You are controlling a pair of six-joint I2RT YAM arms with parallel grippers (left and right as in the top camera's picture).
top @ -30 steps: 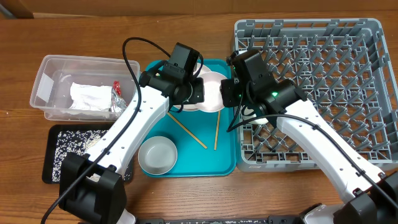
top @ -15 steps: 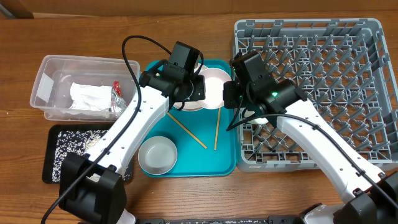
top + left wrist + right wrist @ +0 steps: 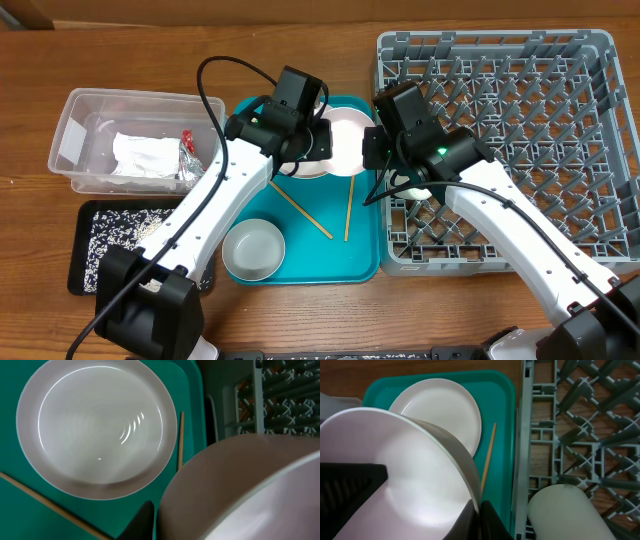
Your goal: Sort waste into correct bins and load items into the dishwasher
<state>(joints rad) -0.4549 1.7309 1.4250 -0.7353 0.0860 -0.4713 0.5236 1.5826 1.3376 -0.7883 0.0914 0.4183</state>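
The pinkish-white bowl (image 3: 346, 135) hangs tilted over the teal tray between my two grippers. My right gripper (image 3: 480, 516) is shut on its rim, also shown overhead (image 3: 373, 150). My left gripper (image 3: 318, 140) is on the bowl's other side. In its wrist view, one finger (image 3: 147, 520) sits just off the bowl's wall (image 3: 240, 485). The white plate (image 3: 97, 425) lies on the tray below. The grey bowl (image 3: 253, 248) stands at the tray's front. The small white cup (image 3: 565, 510) lies in the grey dish rack (image 3: 500, 60).
The teal tray (image 3: 320, 255) also holds two chopsticks (image 3: 300, 210). At the left, the clear tub (image 3: 75, 110) holds the napkin (image 3: 140, 155) and foil wrapper (image 3: 187, 145). The black tray (image 3: 85, 270) in front of it holds rice.
My right gripper and the bowl have shifted slightly to the right, toward the rack. The left arm has stayed almost still.
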